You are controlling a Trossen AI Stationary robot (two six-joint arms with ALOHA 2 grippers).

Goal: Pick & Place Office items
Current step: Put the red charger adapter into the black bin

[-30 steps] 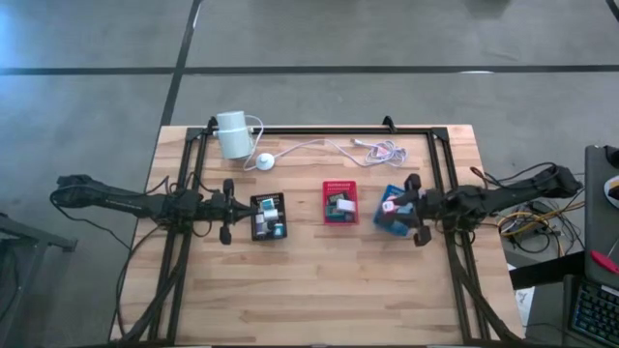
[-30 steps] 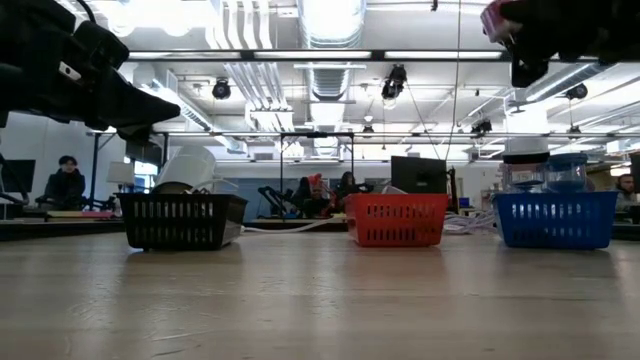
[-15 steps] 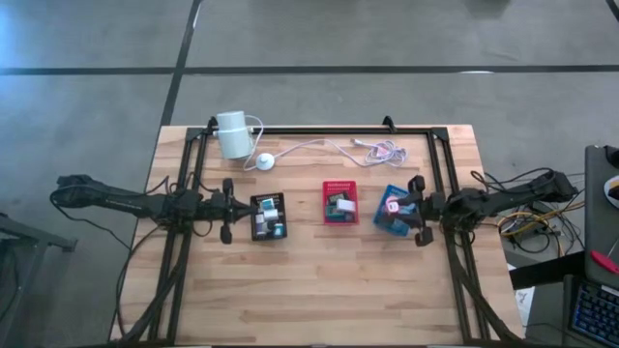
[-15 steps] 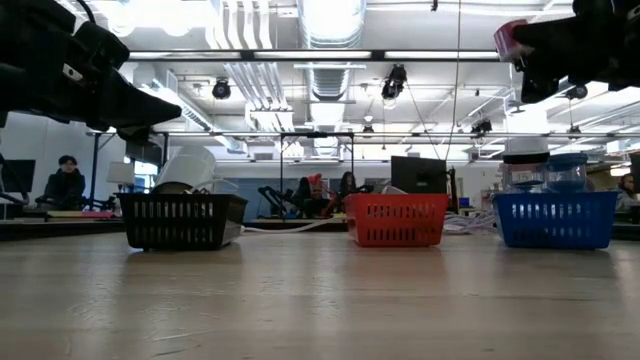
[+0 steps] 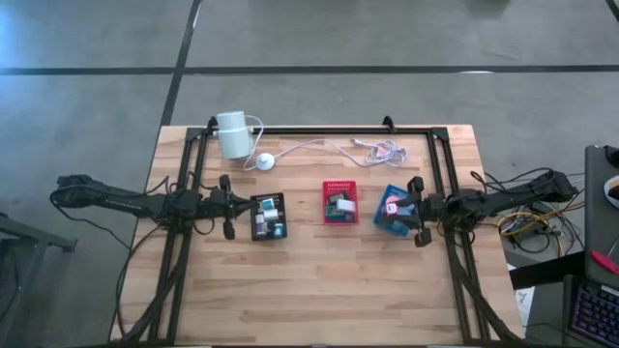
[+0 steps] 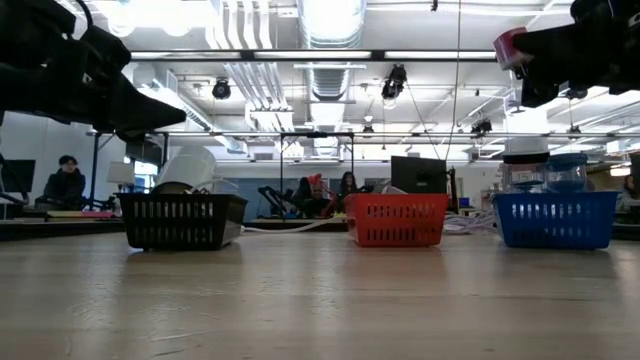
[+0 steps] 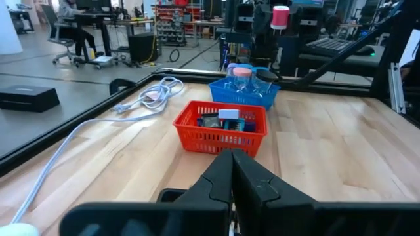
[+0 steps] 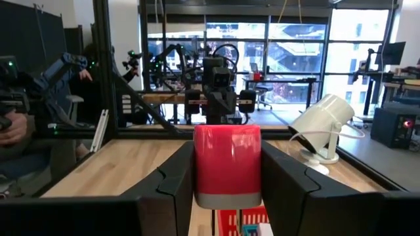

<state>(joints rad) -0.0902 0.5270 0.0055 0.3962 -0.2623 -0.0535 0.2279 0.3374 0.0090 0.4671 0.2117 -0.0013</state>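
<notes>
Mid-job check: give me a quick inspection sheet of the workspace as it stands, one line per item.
Surface: wooden table, bare in front of the trays.
Job's things: small office items lie in the black tray, red tray and blue tray; one pink piece is held above the blue tray.
Clutter: white cylinder device at the far left of the table.
End effectors: right end effector shut on the pink piece; left end effector shut, empty, beside the black tray.
Cables: white cable runs from the device along the far edge.
Surroundings: a seated person and workshop benches beyond the table.
</notes>
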